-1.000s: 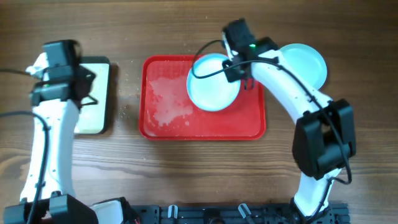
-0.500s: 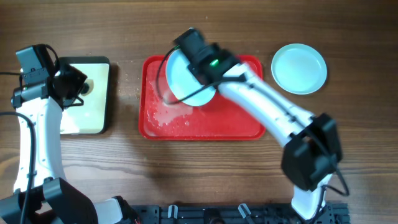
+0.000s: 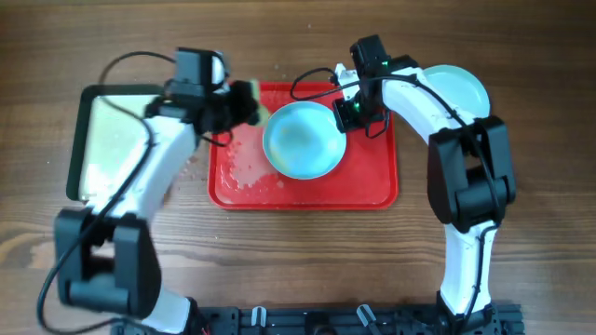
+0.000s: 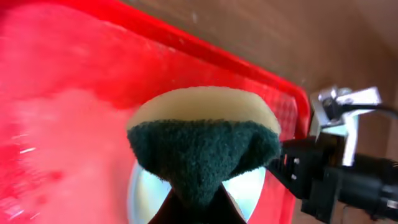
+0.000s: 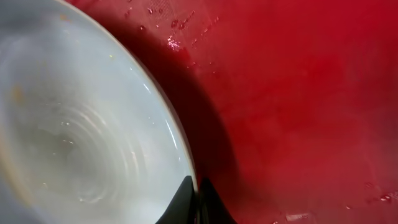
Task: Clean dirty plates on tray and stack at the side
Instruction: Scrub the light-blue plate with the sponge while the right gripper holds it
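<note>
A pale turquoise plate (image 3: 298,144) is over the middle of the red tray (image 3: 363,181). My right gripper (image 3: 346,113) is shut on its right rim; the right wrist view shows the fingers (image 5: 198,196) pinching the edge of the plate (image 5: 81,143) above the wet tray (image 5: 298,93). My left gripper (image 3: 240,104) is shut on a green and yellow sponge (image 3: 251,98) just left of the plate. In the left wrist view the sponge (image 4: 205,146) hangs in front of the plate (image 4: 146,190). A second turquoise plate (image 3: 463,88) lies on the table at the right. No white plate shows.
A cream pan with a dark rim (image 3: 79,140) stands left of the tray, wet and without the sponge. Foam and water lie on the tray's left half (image 3: 247,163). My right arm crosses over the plate at the right.
My left arm has swung from the pan over to the tray with the sponge. My right gripper has moved the plate from the tray's upper left back to its middle.
</note>
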Robot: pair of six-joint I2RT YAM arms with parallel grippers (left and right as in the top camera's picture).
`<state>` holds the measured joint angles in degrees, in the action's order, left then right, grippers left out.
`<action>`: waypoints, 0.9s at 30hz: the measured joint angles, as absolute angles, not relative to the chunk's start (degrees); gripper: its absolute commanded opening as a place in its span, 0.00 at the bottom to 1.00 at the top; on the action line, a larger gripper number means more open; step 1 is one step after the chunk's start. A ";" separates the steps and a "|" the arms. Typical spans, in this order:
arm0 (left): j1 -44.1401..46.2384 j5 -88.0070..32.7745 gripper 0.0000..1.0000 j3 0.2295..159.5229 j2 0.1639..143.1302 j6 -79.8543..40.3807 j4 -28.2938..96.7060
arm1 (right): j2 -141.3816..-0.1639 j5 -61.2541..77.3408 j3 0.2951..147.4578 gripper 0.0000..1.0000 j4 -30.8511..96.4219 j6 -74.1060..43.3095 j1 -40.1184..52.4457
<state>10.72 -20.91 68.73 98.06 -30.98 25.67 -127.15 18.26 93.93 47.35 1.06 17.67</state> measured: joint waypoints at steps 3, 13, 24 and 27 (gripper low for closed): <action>15.86 -20.91 0.04 68.73 104.81 -32.73 20.40 | -127.52 18.85 93.93 0.04 46.13 0.99 17.69; 23.88 -10.70 0.04 68.69 114.45 -41.47 13.58 | -128.01 18.85 93.95 0.04 44.25 0.16 17.69; 22.61 7.25 0.04 68.69 114.96 -46.96 9.96 | -128.05 19.03 94.17 0.04 44.95 -0.10 17.93; 23.92 15.38 0.04 68.69 114.83 -43.27 10.00 | -128.31 19.53 94.30 0.04 44.66 -0.45 18.44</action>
